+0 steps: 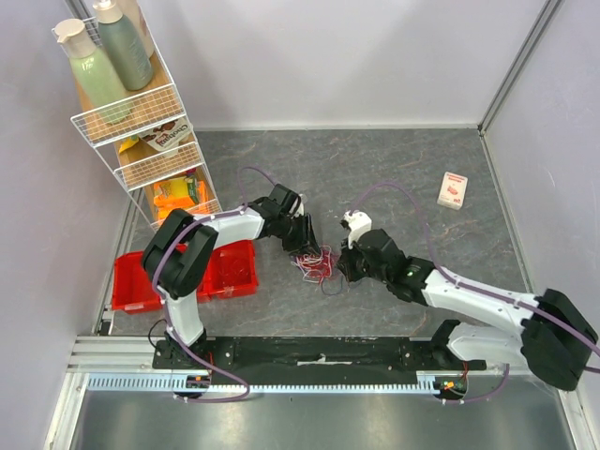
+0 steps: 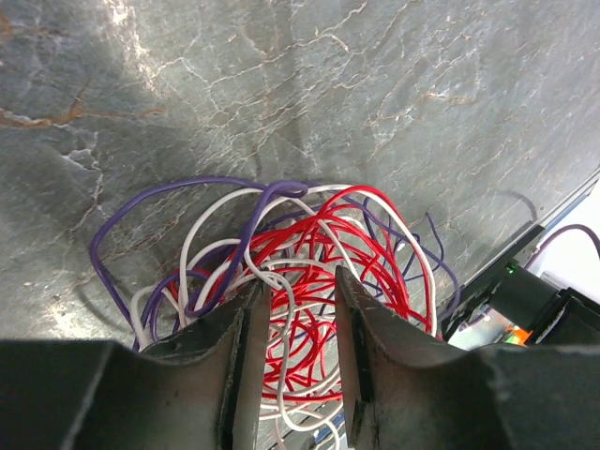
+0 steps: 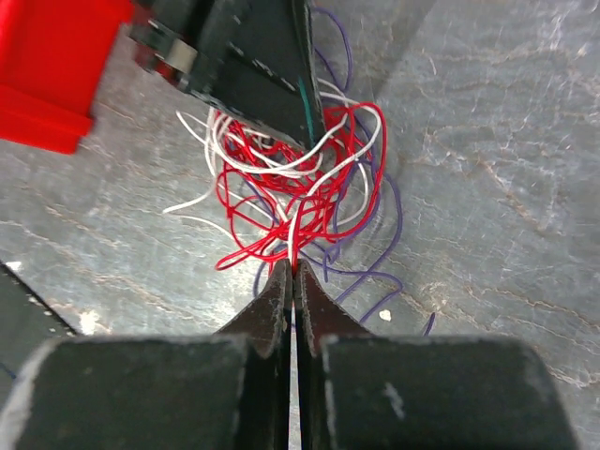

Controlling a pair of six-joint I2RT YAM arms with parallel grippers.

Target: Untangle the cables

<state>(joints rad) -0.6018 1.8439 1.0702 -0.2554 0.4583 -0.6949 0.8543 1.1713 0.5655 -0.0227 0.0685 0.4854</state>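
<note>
The cables (image 1: 317, 264) lie in one tangled heap of red, white and dark purple strands on the grey table between the two arms. My left gripper (image 1: 307, 246) is at the heap's left edge. In the left wrist view its jaws (image 2: 298, 281) stand apart, with a bundle of the cables (image 2: 319, 234) held between them. My right gripper (image 1: 344, 266) reaches in from the right. In the right wrist view it (image 3: 292, 267) is shut on a red and a white strand at the near edge of the cables (image 3: 300, 178).
Two red bins (image 1: 225, 272) sit left of the heap, one corner showing as the red bin (image 3: 47, 75). A white wire rack (image 1: 150, 141) with bottles and snacks stands at the back left. A small card box (image 1: 452, 189) lies at the back right.
</note>
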